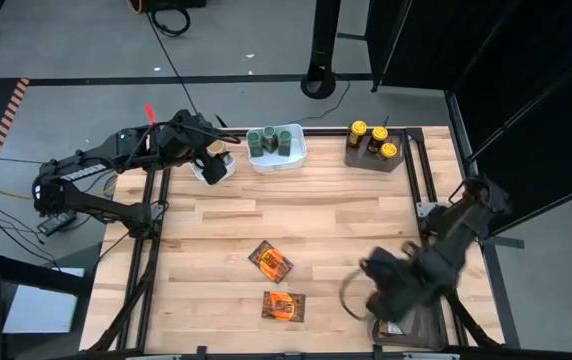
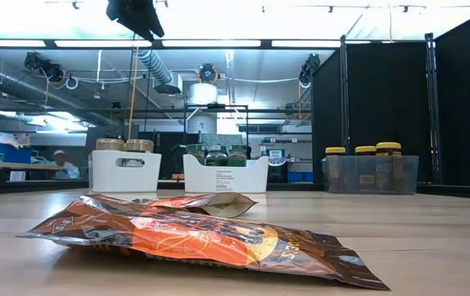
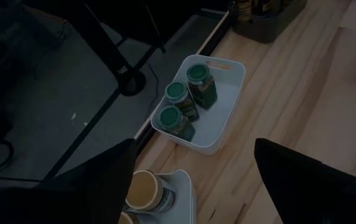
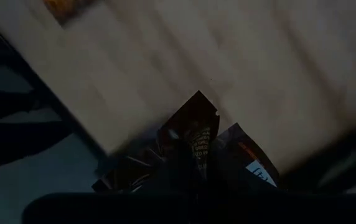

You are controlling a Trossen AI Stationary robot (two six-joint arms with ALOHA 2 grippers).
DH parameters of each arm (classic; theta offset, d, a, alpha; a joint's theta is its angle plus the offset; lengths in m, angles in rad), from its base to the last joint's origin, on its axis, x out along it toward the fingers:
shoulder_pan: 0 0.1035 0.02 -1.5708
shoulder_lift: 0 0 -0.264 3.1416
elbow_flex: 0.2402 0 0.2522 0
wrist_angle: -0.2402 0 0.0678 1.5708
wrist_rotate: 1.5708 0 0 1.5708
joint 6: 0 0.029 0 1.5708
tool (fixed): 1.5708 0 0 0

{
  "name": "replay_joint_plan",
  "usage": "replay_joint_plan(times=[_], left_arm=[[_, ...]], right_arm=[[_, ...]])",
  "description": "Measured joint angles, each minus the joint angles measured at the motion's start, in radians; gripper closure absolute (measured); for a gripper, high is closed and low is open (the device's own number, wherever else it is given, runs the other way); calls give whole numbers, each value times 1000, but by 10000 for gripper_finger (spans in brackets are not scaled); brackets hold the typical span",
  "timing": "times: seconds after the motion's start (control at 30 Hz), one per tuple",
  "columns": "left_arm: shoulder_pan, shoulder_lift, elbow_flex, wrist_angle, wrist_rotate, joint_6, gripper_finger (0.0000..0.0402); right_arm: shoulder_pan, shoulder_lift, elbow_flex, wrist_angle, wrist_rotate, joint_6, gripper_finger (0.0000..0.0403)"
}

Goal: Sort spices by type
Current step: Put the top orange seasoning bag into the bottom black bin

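Step in hand: I judge this to be the foil packets' turn; the jars already sit grouped by lid colour at the far edge of the surface (image 1: 216, 225).
Right claw (image 1: 391, 305): at the near right corner, above a grey-brown bin (image 1: 421, 330). Its fingers are together, and my wrist view shows dark foil packets (image 4: 196, 146) bunched just past them; whether I am pinching one or only touching it, I cannot tell.
Left claw (image 1: 211, 160): hovering at the far left, fingers (image 3: 103, 180) wide apart, holding nothing, over the tub of tan-lidded jars (image 3: 147, 190).
Green-lidded jars (image 1: 269, 140): three in the white tub (image 1: 296, 150), far middle.
Yellow-lidded jars (image 1: 371, 135): three in the far right bin (image 1: 376, 160).
Loose packets: one (image 1: 271, 262) mid-surface, another (image 1: 284, 307) nearer the front edge, apart from each other.
Next move: probably bring the right claw across to the nearer loose packet, spread the fingers, and catch the thin foil by an edge, since it lies flat on the wood.
Risk: a flat packet may slide rather than lift.
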Motion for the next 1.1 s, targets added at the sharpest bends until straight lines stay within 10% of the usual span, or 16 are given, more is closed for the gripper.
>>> replay_joint_plan(times=[0.5, 1.1], left_arm=[[0, 0, 0, 35, 1, 0, 69], [0, 0, 0, 35, 4, 0, 69]], right_arm=[[326, 0, -160, 125, -170, 657, 363], [296, 1, -233, 247, -173, 520, 267]])
